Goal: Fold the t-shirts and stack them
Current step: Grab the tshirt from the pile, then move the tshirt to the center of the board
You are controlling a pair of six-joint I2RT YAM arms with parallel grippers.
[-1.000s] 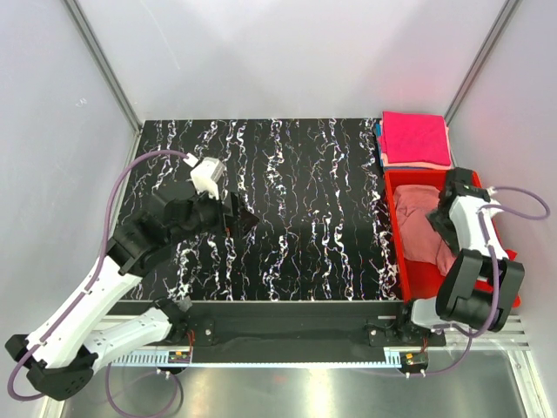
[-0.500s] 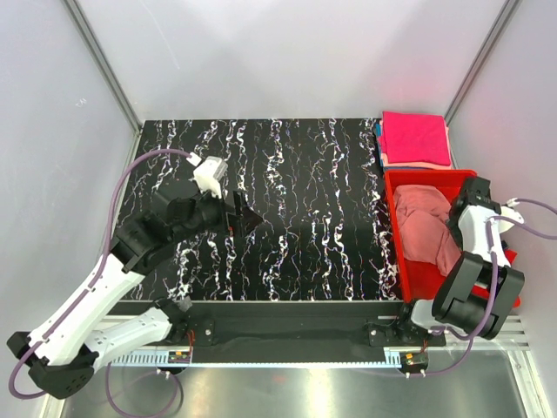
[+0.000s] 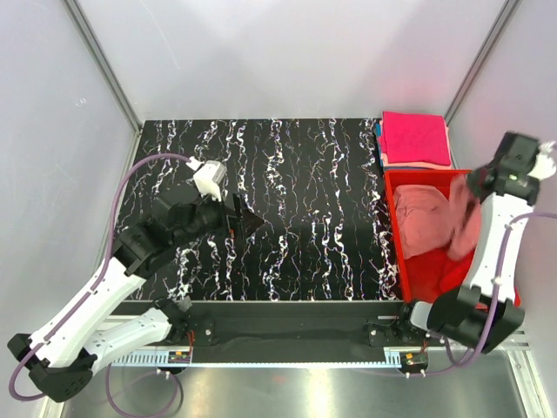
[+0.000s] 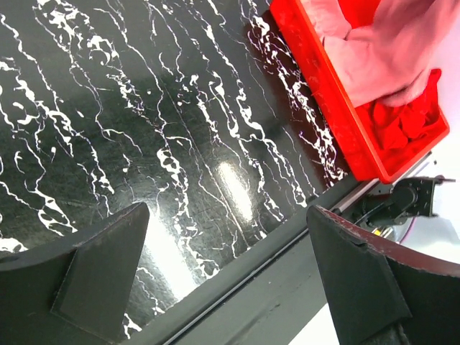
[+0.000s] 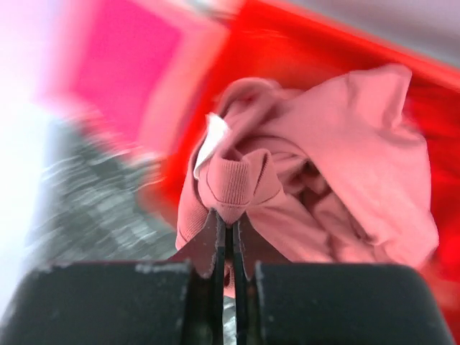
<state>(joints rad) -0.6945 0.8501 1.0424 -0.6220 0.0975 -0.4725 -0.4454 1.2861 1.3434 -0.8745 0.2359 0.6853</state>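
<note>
Right wrist view: the right claw (image 5: 228,237) is seen pressed together on the ribbed collar of the salmon-pink t-shirt (image 5: 338,165), which is pinched there and hangs bunched beneath it. From above, the shirt is seen draped from the raised claw at about 3 o'clock. Its lower folds rest inside the red bin (image 3: 394,252), where a red t-shirt (image 4: 402,122) lies under it. A folded magenta t-shirt (image 3: 416,138) is set on top of a small stack at 1 o'clock, just beyond the bin's far wall. The left claw (image 4: 230,277) is spread wide, holds nothing, and hovers over the counter (image 3: 305,174) near 9 o'clock.

The step in hand is judged to be drawing the salmon-pink shirt out of the bin for spreading. The cloth is gripped at one small spot only, so the lift should be carried high enough for the hem to pass the rim. A snag there could tug the collar free, or the red shirt could be dragged along.

Room for moving lies toward 9 o'clock, across the middle of the counter. The side wall (image 3: 522,87) stands close at 3 o'clock, and the stack at 1 o'clock is best kept away from.
</note>
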